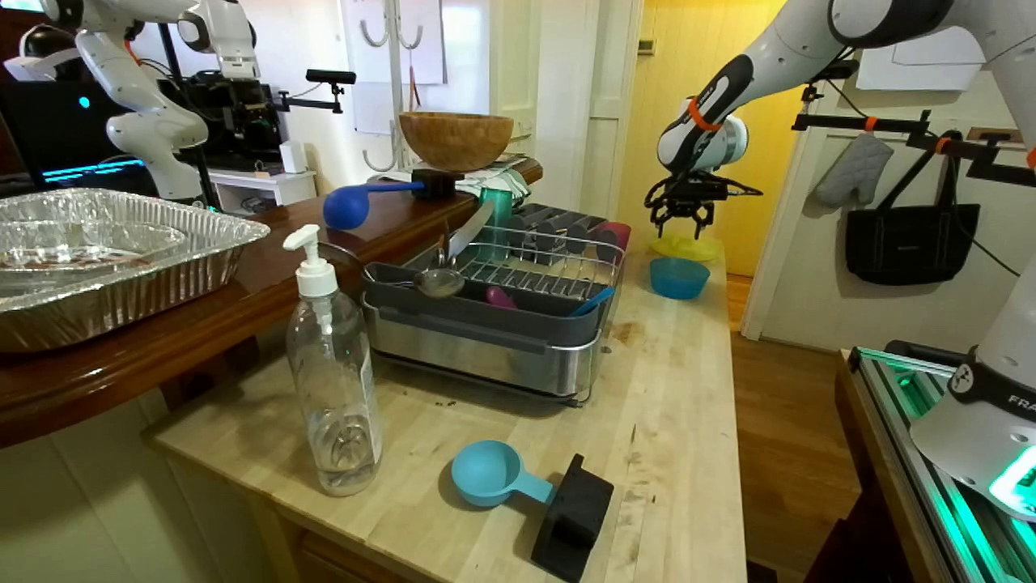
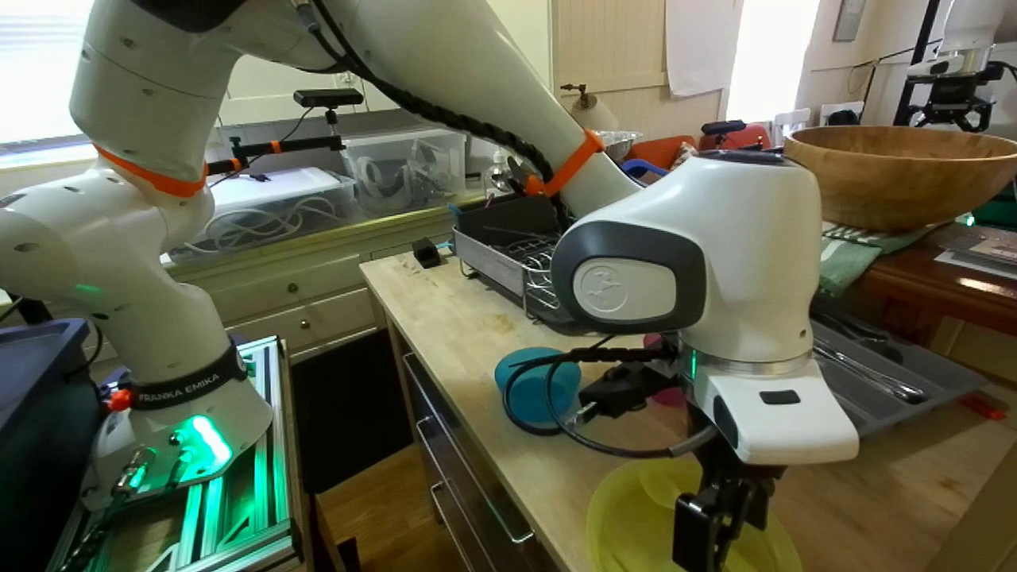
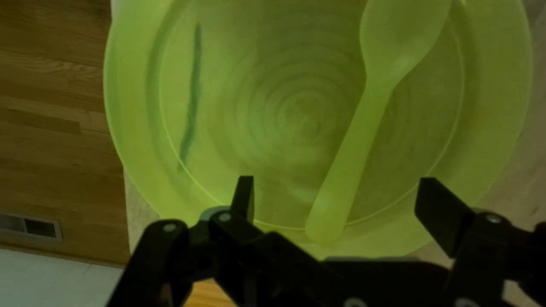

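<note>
one yellow-green spoon [image 3: 367,121] lies on a plate [image 3: 131,111] of nearly the same color, its long axis aslant in the wrist view: the scoop points up and somewhat right, while the handle slopes down and leftward until its tip laps onto the plate's rim. above it hangs the gripper [image 3: 336,189], fingers spread wide, one on either side of the handle's lower end, with nothing in its grasp. the plate sits at the edge of the bench [image 1: 672,421], its rim jutting slightly past that edge. in both exterior views a blue bowl [image 1: 679,279] stands near the plate; a dish rack [image 1: 469,356] is farther off, and a gray tray [image 2: 874,411] with utensils [image 2: 874,374] lies behind the arm [image 2: 755,270] in an exterior view. the scoop is cut off by the top of the wrist view, and in an exterior view the gripper's fingers and the plate run out of the bottom while the arm hides part of the dish rack. whether the dark streak [image 3: 194,85] in the plate is mark or shadow, i cannot tell.
</note>
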You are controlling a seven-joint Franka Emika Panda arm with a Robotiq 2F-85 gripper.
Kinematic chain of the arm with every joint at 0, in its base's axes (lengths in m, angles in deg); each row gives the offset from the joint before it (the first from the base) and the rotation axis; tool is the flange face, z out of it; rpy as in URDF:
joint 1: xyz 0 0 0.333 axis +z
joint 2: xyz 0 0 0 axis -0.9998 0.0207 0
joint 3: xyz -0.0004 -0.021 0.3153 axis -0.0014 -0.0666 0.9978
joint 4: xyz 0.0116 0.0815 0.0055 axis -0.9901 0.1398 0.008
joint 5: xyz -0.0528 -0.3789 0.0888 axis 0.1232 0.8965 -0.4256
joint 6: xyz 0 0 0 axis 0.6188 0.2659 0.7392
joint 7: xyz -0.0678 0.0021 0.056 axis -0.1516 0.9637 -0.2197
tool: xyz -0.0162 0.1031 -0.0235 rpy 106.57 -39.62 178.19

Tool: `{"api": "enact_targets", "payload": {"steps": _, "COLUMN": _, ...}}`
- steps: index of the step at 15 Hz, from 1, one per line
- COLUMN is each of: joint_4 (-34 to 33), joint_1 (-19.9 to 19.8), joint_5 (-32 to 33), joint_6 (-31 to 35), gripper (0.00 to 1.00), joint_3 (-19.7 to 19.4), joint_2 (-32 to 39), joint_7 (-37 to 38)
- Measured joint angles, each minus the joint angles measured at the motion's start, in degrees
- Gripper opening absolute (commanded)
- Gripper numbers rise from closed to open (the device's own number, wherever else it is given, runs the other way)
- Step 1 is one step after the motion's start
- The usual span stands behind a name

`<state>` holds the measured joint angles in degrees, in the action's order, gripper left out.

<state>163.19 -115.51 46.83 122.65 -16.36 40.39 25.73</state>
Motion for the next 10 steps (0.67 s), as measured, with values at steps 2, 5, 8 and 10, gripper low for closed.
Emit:
{"api": "enact_targets", "payload": {"steps": 2, "joint_4": -0.3, "joint_1": 0.1, "joint_5": 0.0, "joint_6": 0.4, "gripper": 0.61, "joint_3": 0.0, "joint_2": 0.6, "joint_7": 0.2}}
{"api": "enact_targets", "payload": {"steps": 5, "joint_4": -0.3, "joint_1": 0.2, "joint_5": -0.2, "joint_6": 1.3, "gripper": 0.60, "joint_3": 0.0, "joint_2": 1.2, "joint_7": 0.6}}
{"api": "enact_targets", "payload": {"steps": 8, "joint_4": -0.6, "joint_1": 0.4, "joint_5": -0.5, "joint_6": 1.7, "gripper": 0.44, "joint_3": 0.0, "joint_2": 1.2, "joint_7": 0.9}}
{"api": "enact_targets", "payload": {"steps": 10, "joint_4": -0.6, "joint_1": 0.4, "joint_5": -0.6, "joint_6": 1.8, "gripper": 0.30, "joint_3": 0.0, "joint_2": 1.3, "joint_7": 1.0}}
